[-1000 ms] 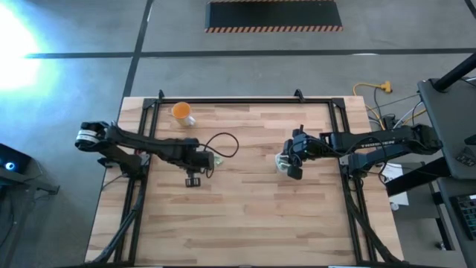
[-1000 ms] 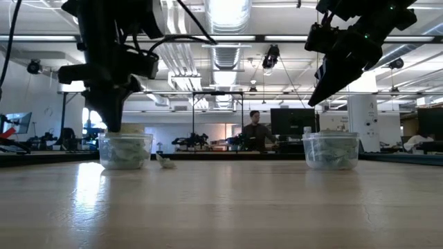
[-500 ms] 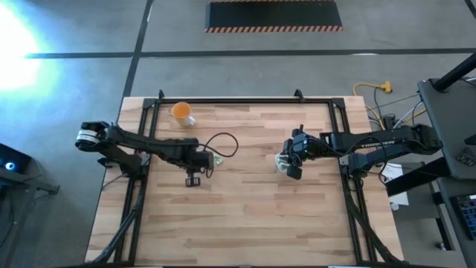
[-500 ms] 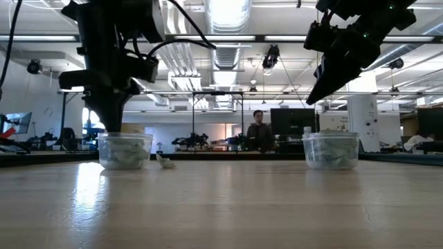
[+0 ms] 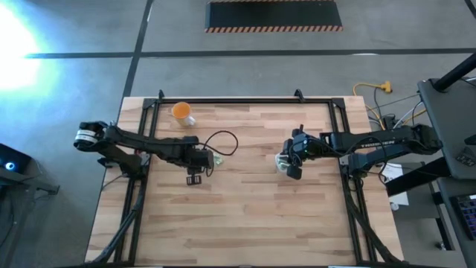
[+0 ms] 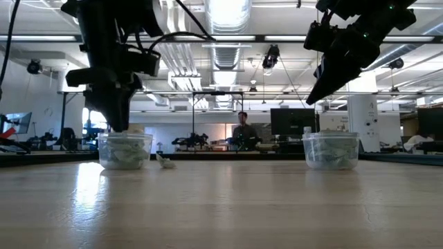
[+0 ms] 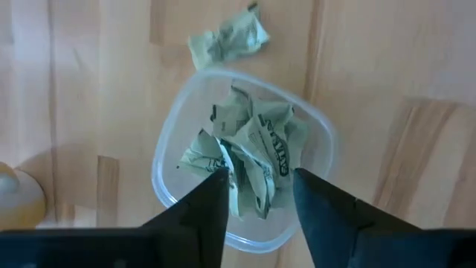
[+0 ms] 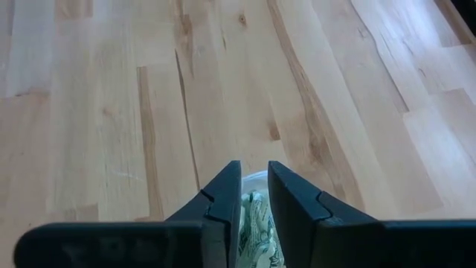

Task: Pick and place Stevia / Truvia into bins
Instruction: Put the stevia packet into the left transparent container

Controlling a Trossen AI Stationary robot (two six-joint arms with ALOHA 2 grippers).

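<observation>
Two clear plastic bins stand on the wooden table, each holding crumpled pale green and white sachets: the left bin [image 5: 213, 158] [image 6: 125, 151] [image 7: 242, 156] and the right bin [image 5: 282, 161] [image 6: 331, 150]. One loose sachet [image 7: 227, 41] [image 6: 165, 161] lies on the table right beside the left bin. My left gripper [image 7: 256, 186] [image 6: 118, 117] hangs open and empty just above the left bin, pointing down. My right gripper [image 8: 253, 193] [image 6: 315, 97] hangs slanted above the right bin, its fingers a narrow gap apart, with nothing seen between them but the bin below.
An orange cup [image 5: 181, 112] stands at the table's far left. A dark metal frame [image 5: 245, 100] runs along the table's edges. A cable loops off the left arm [image 5: 223, 141]. Bare wood lies between the bins and toward the near edge. A person stands in the room behind.
My left gripper has hardly moved, staying above the left bin. The bins and the loose sachet have stayed where they were.
</observation>
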